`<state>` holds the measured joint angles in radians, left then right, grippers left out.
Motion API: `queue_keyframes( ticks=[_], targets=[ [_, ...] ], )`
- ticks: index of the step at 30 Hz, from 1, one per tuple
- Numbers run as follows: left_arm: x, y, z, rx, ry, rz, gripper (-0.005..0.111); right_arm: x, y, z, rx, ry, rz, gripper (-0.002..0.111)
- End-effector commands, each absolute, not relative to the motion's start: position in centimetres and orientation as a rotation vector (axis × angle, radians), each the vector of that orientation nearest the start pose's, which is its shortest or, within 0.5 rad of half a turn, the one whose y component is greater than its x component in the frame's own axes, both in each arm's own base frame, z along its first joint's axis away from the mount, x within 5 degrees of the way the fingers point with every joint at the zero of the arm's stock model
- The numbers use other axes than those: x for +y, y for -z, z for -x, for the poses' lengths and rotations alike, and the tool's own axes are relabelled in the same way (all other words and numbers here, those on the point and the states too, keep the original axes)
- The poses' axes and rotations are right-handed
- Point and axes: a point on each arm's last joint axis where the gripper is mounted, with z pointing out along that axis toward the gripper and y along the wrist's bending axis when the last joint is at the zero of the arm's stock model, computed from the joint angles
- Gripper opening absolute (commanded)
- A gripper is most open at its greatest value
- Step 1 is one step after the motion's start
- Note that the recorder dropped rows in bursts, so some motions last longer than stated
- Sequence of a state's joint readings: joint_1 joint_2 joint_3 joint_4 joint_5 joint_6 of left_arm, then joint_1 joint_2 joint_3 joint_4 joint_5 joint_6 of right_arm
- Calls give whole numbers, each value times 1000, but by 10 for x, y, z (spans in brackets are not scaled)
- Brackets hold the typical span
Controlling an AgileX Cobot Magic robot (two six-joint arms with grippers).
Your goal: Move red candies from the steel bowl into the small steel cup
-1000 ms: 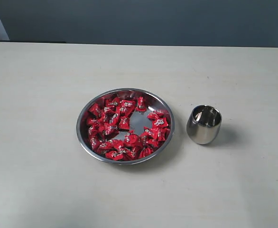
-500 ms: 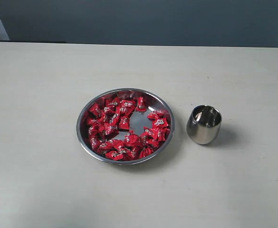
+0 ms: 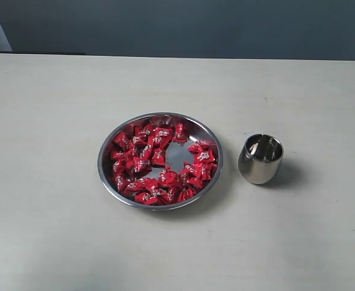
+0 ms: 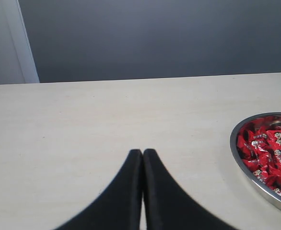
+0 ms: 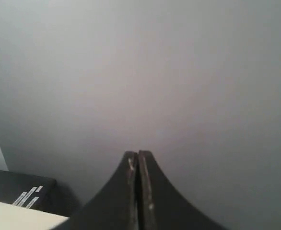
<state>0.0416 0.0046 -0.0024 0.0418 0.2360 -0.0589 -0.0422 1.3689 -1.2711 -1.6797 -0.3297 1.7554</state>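
Observation:
The steel bowl [image 3: 108, 173] sits mid-table, and many red candies [image 3: 147, 159] are heaped in it around a bare patch of its bottom. To its right stands the small steel cup [image 3: 260, 159], upright, with nothing showing inside. Neither arm appears in the exterior view. In the left wrist view my left gripper [image 4: 142, 152] is shut and empty above bare table, with the steel bowl's rim [image 4: 234, 146] and red candies [image 4: 270, 153] off to one side. My right gripper [image 5: 138, 154] is shut and empty, facing a grey wall.
The pale table [image 3: 50, 121] runs back to a dark grey wall [image 3: 183, 27]. A white strip [image 4: 25, 43] stands against the wall in the left wrist view. A dark box with white labels [image 5: 20, 191] and a corner of table [image 5: 16, 218] show in the right wrist view.

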Motion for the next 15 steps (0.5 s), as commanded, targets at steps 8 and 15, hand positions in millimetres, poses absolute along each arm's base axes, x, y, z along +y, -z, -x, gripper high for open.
queue_keyframes(
  ticks=[8,15],
  targets=[
    [3,-192,-55,1715,-20,55,0,26,-336,-463,1842,499,68,-1],
    [3,-192,-55,1715,-20,55,0,89,-261,-448,2620,-55,498,-1]
  ],
)
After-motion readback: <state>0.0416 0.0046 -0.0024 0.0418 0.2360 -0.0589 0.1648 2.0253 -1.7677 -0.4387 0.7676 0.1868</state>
